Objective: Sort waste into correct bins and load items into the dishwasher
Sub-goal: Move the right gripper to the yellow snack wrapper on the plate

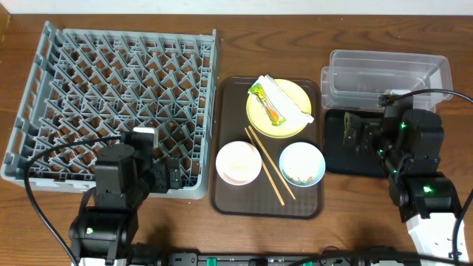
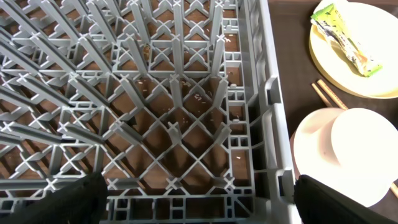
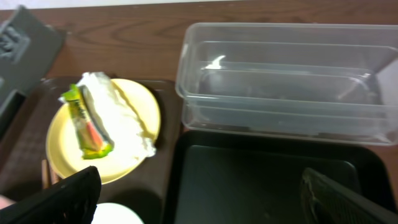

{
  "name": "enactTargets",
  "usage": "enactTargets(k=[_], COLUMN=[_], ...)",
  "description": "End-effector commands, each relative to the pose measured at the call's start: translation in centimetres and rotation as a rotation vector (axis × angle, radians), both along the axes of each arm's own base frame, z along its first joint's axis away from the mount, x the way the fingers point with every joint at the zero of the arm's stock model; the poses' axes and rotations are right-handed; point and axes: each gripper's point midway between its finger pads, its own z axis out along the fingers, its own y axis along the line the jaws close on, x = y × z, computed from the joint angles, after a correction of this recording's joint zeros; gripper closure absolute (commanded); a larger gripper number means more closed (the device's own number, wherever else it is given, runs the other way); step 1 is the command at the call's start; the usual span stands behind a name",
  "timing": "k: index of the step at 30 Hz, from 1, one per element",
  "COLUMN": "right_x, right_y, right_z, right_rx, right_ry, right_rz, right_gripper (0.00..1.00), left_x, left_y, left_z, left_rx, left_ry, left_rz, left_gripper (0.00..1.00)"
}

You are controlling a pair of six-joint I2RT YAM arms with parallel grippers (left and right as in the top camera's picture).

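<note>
A large square grey plastic dish rack (image 1: 111, 89) with a grid of upright pegs takes up the left side of the dark wooden table (image 1: 295, 18). Just to its right lies a brown rectangular serving tray (image 1: 230, 103), which carries the tableware.

At the tray's far end sits a round yellow plate (image 1: 292, 127). On it are a crumpled white paper napkin (image 1: 290, 100) and, lying against the napkin's left side, a small green-and-orange wrapper (image 1: 266, 105). At the near end a whitish bowl (image 1: 238, 164) sits on the left and a light blue bowl (image 1: 301, 159) on the right — the blue one has loose white-beige crumbs (image 1: 299, 176) in its bottom. Two thin wooden chopsticks (image 1: 263, 164) lie slantwise between the bowls, their far tips close to the plate.

To the right of the serving tray, a clear rectangular plastic tub (image 1: 388, 53) stands at the far side. A shallow black rectangular tray (image 1: 336, 151) lies directly on its near side; whether the two touch I cannot tell.

The left gripper (image 2: 199, 185) hangs over the rack's near right corner, its fingers (image 2: 56, 202) spread wide and grasping nothing. The right gripper (image 3: 200, 177) hovers above the black tray — released as well, its fingers (image 3: 348, 202) far apart and holding nothing.
</note>
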Motion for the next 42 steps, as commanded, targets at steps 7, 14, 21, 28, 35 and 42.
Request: enactTargets(k=[7, 14, 21, 28, 35, 42], right_x=[0.6, 2.2, 5.2, 7.8, 9.1, 10.0], right_y=[2.2, 5.9, 11.1, 15.6, 18.9, 19.6], right_z=[0.8, 1.4, 1.5, -3.0, -9.9, -15.9], right_rx=[0.061, 0.043, -0.011, -0.069, -0.141, -0.157], right_ry=[-0.013, 0.092, 0.192, 0.251, 0.331, 0.407], right_rz=[0.096, 0.208, 0.358, 0.411, 0.418, 0.350], right_gripper=[0.07, 0.11, 0.11, 0.21, 0.25, 0.38], left_x=[0.1, 0.3, 0.4, 0.4, 0.4, 0.4], left_y=[-0.4, 0.1, 0.2, 0.2, 0.2, 0.2], left_z=[0.7, -0.3, -1.6, -1.6, -1.6, -1.6], left_rx=[-0.066, -0.027, -0.038, -0.038, -0.039, -0.038], left_ry=[0.026, 0.200, 0.321, 0.321, 0.321, 0.323], left_rz=[0.041, 0.065, 0.112, 0.113, 0.113, 0.113], left_gripper=[0.02, 0.02, 0.02, 0.02, 0.02, 0.02])
